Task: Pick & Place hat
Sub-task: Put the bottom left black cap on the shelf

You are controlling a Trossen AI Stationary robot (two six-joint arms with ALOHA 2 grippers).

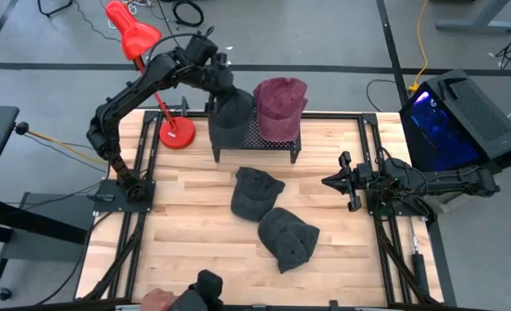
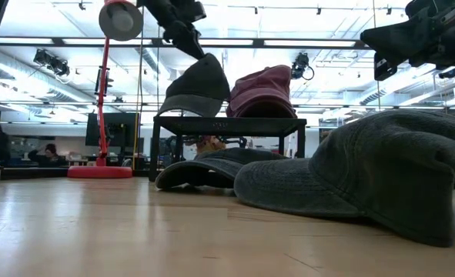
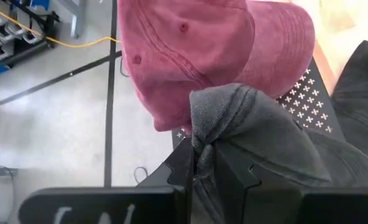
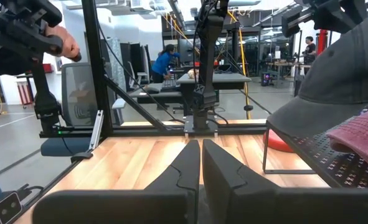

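A black perforated rack [image 1: 277, 138] stands at the table's far middle. A maroon hat [image 1: 279, 108] sits on its right half. Beside it, on the left half, is a dark grey hat [image 1: 229, 117], with my left gripper [image 3: 201, 171] shut on its crown. Two more dark grey hats [image 1: 255, 192] [image 1: 288, 238] lie on the table's middle, the nearer one [image 2: 366, 173] filling the low view's right. My right gripper [image 1: 340, 181] waits shut at the table's right side, level, touching nothing. My left gripper pinches a gathered fold of the grey hat's crown cloth [image 3: 203, 134] between its two fingers. It comes slanting down from the far left. The hat hangs tilted below the fingers [image 2: 190, 38], its lower rim [image 2: 189, 114] at the rack's top; whether it rests there I cannot tell.
A red desk lamp [image 1: 173, 130] stands left of the rack, its head [image 1: 132, 30] beyond the far edge. A black case with a blue light [image 1: 454, 121] sits past the right edge. A person's hand [image 1: 156, 299] shows at the near edge.
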